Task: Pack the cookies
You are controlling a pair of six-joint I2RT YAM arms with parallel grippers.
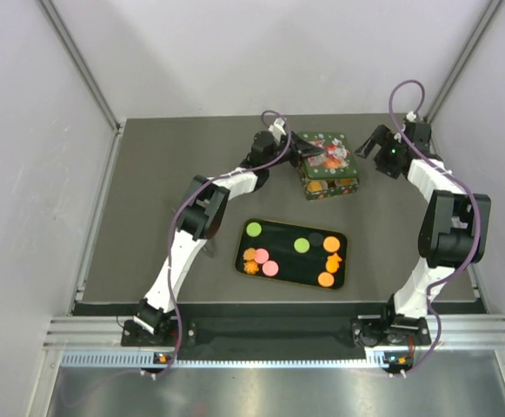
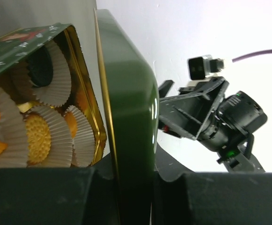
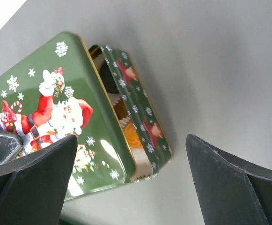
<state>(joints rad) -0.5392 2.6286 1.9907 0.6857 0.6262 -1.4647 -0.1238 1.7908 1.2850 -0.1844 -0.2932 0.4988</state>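
Observation:
Several cookies (image 1: 325, 279), orange, pink and green discs and flower shapes, lie on a black gold-rimmed tray (image 1: 282, 239) at the table's middle. Behind it stands a green Christmas tin (image 1: 332, 184) with cookies in white paper cups (image 2: 37, 136). My left gripper (image 1: 307, 153) is shut on the edge of the tin's green lid (image 2: 126, 103), which it holds tilted over the tin. The Santa picture on the lid (image 3: 47, 117) shows in the right wrist view, with the tin (image 3: 147, 122) partly uncovered. My right gripper (image 1: 375, 149) is open and empty, just right of the tin.
Grey walls close in the dark table on the left, back and right. A metal rail runs along the near edge by the arm bases (image 1: 269, 334).

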